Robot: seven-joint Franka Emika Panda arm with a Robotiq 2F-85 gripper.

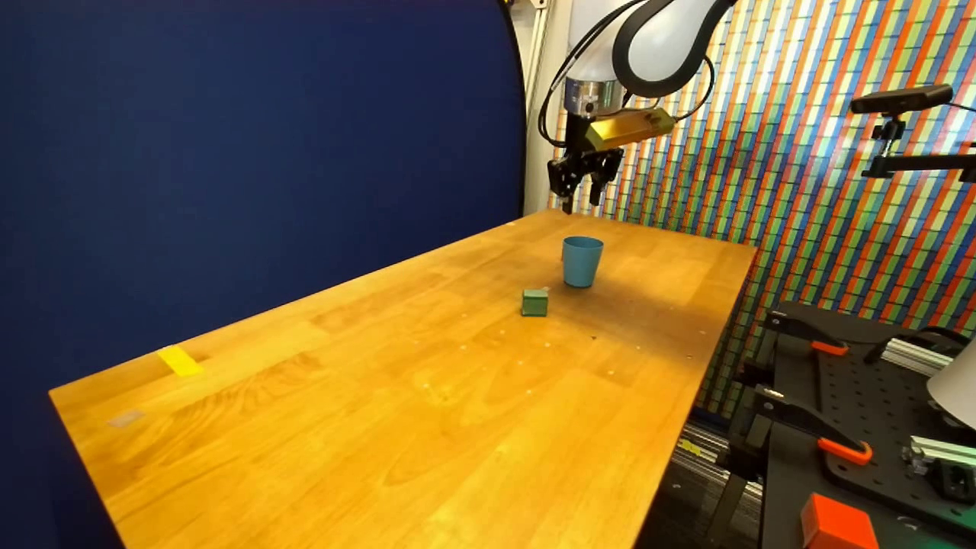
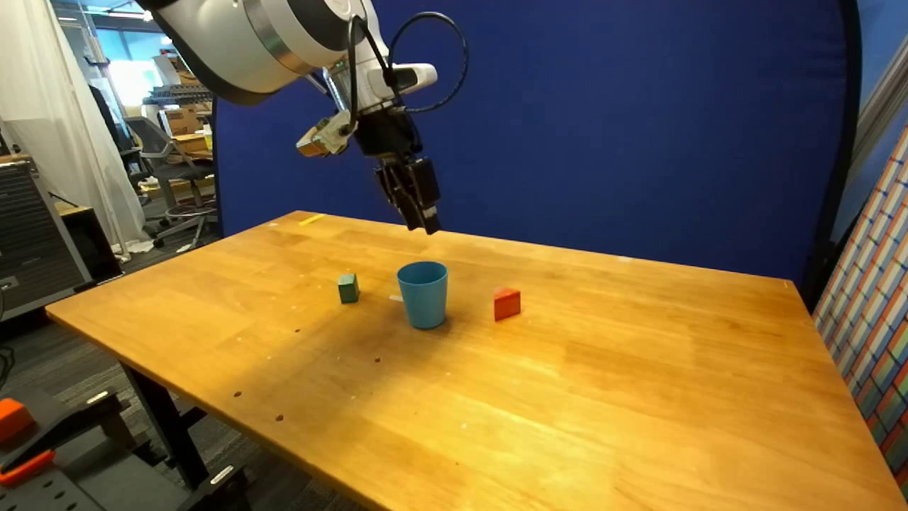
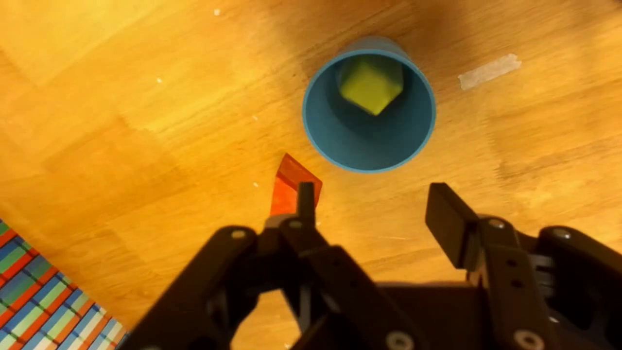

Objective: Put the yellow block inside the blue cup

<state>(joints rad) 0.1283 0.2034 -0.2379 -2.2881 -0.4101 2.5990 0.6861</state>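
Wooden tabletop (image 2: 638, 383) beneath empty, wide-apart jaws clear of blue cup (image 2: 424, 299)

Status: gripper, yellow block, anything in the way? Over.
Gripper open, holding nothing. Yellow block inside blue cup. Red block beside cup, apart, unlikely to interfere.

Tabletop (image 1: 457, 427): wood, visible grain, slight sheen. Cup (image 2: 425, 305): smooth, matt, looks like plastic. Yellow block (image 3: 371, 87): smooth face, material can't tell. Green block (image 2: 348, 289): matt. Red block (image 2: 507, 304): smooth, material unclear. Tool (image 3: 374, 209): mostly matt, shiny metal screw heads (image 3: 561, 234). Arm (image 2: 234, 50): smooth casing, bright metal ring (image 2: 269, 35). Backdrop (image 1: 267, 152): matt cloth. Tape strip (image 3: 489, 72): dull, papery.
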